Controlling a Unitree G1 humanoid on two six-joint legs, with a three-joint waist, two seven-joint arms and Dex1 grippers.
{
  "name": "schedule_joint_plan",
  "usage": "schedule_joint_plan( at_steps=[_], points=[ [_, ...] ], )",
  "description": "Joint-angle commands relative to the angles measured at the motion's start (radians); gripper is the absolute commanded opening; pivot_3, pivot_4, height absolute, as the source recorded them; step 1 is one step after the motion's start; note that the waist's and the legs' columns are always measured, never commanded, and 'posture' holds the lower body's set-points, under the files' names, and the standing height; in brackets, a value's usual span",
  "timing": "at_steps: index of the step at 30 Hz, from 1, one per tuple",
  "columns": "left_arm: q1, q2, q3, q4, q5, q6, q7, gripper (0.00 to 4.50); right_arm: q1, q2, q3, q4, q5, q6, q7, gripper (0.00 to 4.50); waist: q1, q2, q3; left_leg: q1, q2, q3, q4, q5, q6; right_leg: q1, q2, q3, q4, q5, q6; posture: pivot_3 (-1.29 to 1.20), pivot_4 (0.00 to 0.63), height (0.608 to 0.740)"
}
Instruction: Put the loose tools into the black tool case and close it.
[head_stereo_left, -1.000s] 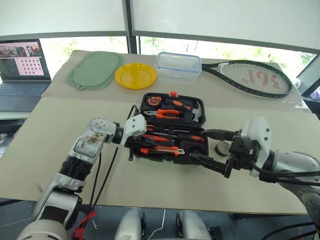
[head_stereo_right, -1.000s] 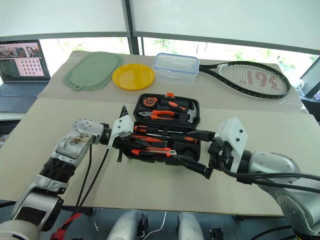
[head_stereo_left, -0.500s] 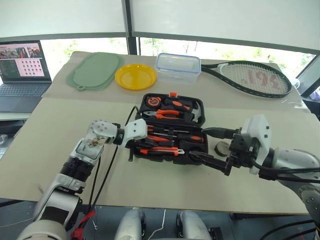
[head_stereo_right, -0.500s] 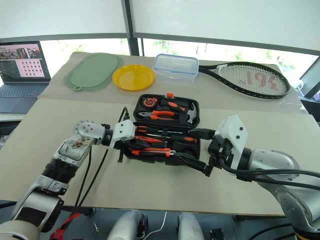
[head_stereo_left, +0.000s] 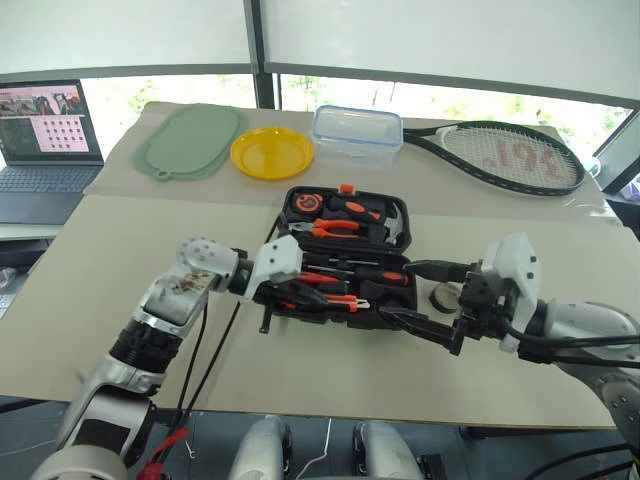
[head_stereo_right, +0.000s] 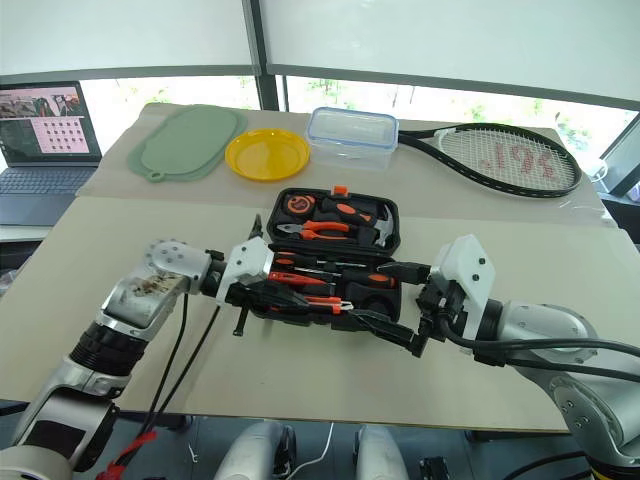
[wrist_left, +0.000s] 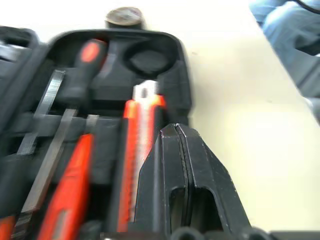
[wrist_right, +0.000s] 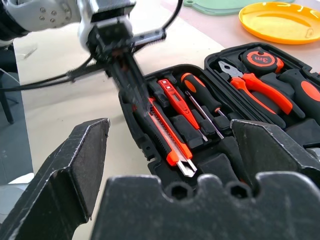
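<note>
left gripper (wrist_left: 176, 131) jaws pressed together beside utility knife (wrist_left: 141, 135), right gripper (head_stereo_left: 418, 297) jaws wide, empty

A robot test room in an office-like building

Beige table (head_stereo_left: 120, 260) under wide windows (head_stereo_left: 420, 100) with pale blinds; open laptop (head_stereo_left: 45, 135) at far left; a mixed spread of racket (head_stereo_left: 500, 152), plate (head_stereo_left: 271, 152), mat (head_stereo_left: 190, 140) and clear box (head_stereo_left: 357, 133) along the far side.

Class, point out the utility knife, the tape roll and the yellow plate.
utility knife (wrist_right: 167, 135): right wrist view, middle of its orange body.
tape roll (head_stereo_left: 446, 295): left eye view, its top.
yellow plate (head_stereo_left: 271, 152): left eye view, its centre.
</note>
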Motion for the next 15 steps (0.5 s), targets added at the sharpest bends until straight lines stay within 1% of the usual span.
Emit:
schedule_joint_plan(
  at_steps=[1, 5, 15],
  points=[
    [-0.027, -0.029, -0.029, 0.064, 0.064, -0.068, 0.047, 0.04, -0.02, -0.009, -0.012, -0.007, 0.007, 0.004, 0.003, 4.5, -0.001, 0.0, 0.0, 0.0, 0.0, 0.0, 0.0, 0.0, 0.0, 0.0, 0.0, 0.0, 0.0, 0.0, 0.0, 0.0, 0.15, 0.738],
    [-0.029, -0.046, -0.033, 0.101, 0.075, -0.064, 0.059, 0.04, -0.005, -0.015, -0.024, -0.022, 0.016, 0.01, 0.004, 4.5, 0.0, 0.0, 0.0, 0.0, 0.0, 0.0, 0.0, 0.0, 0.0, 0.0, 0.0, 0.0, 0.0, 0.0, 0.0, 0.0, 0.15, 0.738],
    [0.014, -0.043, -0.06, 0.145, 0.106, -0.103, 0.064, 0.04, 0.036, -0.019, -0.048, -0.049, 0.024, 0.017, 0.0, 4.5, -0.001, 0.0, 0.0, 0.001, 0.001, 0.0, 0.0, 0.0, 0.0, 0.001, 0.0, 0.0, 0.0, 0.0, 0.0, 0.0, 0.15, 0.738]
  ],
)
